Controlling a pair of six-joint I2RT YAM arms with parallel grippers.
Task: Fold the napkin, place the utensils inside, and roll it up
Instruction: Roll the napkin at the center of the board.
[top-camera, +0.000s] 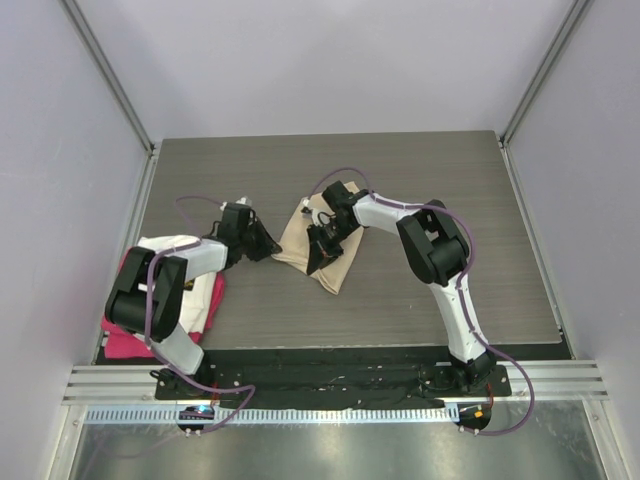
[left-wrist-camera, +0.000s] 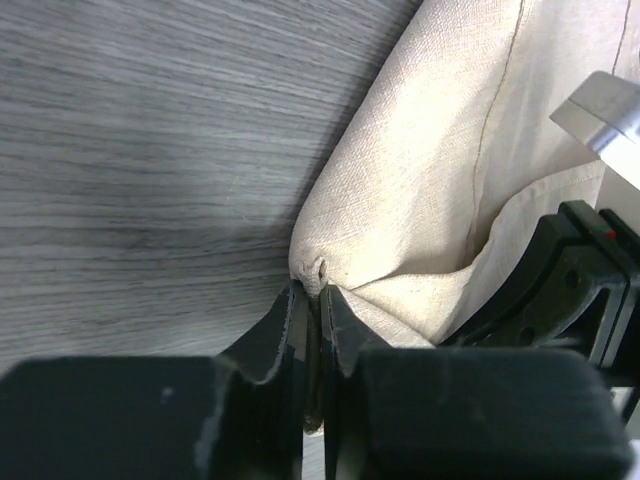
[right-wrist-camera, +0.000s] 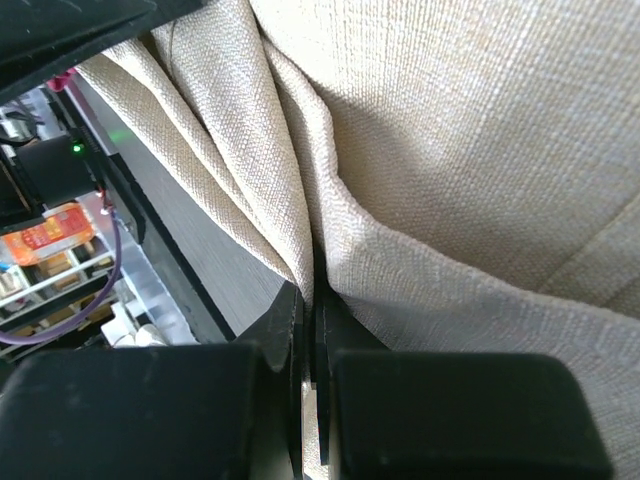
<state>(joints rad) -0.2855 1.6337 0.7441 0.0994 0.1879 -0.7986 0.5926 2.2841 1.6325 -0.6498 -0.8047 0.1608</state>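
The beige napkin lies bunched near the middle of the table. My left gripper is at its left edge. In the left wrist view this gripper is shut on a pinched corner of the napkin. My right gripper sits over the middle of the cloth. In the right wrist view it is shut on a raised fold of the napkin, which drapes in pleats around the jaws. The utensils are out of view.
A white cloth lies on a pink-red cloth at the table's left edge, under the left arm. The right arm's black wrist shows close beside my left gripper. Grey walls stand round the table.
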